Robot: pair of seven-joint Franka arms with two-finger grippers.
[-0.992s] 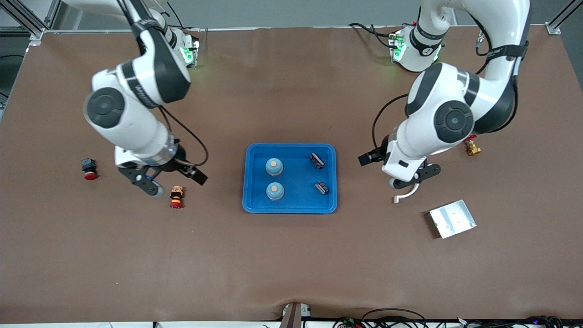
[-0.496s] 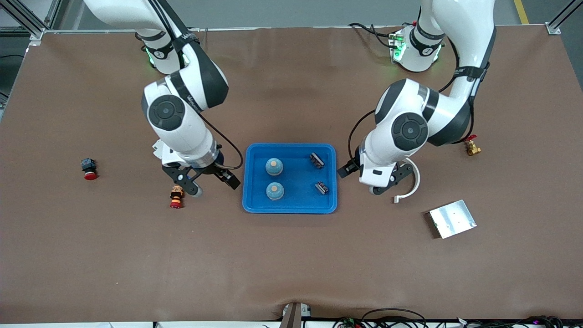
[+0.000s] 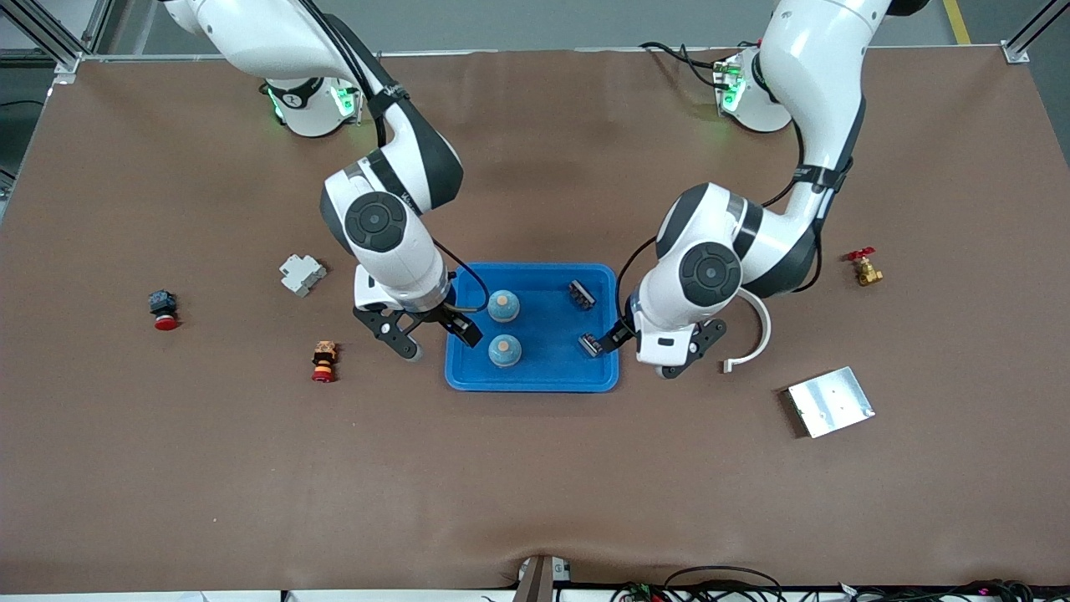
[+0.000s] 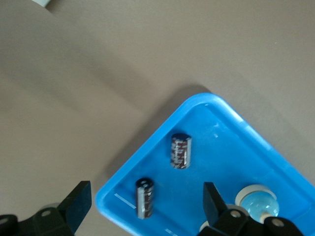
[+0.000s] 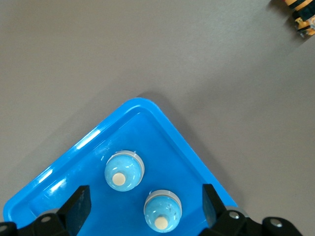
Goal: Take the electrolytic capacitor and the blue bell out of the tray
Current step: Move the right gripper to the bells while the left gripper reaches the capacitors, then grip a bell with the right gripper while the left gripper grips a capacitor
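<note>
We see two blue dome bells (image 3: pixel 503 306) w/ tan buttons and two dark cylindrical capacitors (image 3: pixel 582 294) lying on their sides in the blue tray (image 3: pixel 535 380), mid-table. Right gripper (image 3: pixel 435 334) hangs over the tray's edge by the bells, fingers spread, holding nothing. Left gripper (image 3: pixel 642 349) is over the capacitor-side edge, likewise spread and empty.

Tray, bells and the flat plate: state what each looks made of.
Tray: glossy blue plastic, judging by its moulded rounded rim and highlights.
Bells: light blue glossy domes, painted metal or plastic, cream buttons on top.
Plate: bare brushed metal, probably aluminium, pale grey and plain.
</note>
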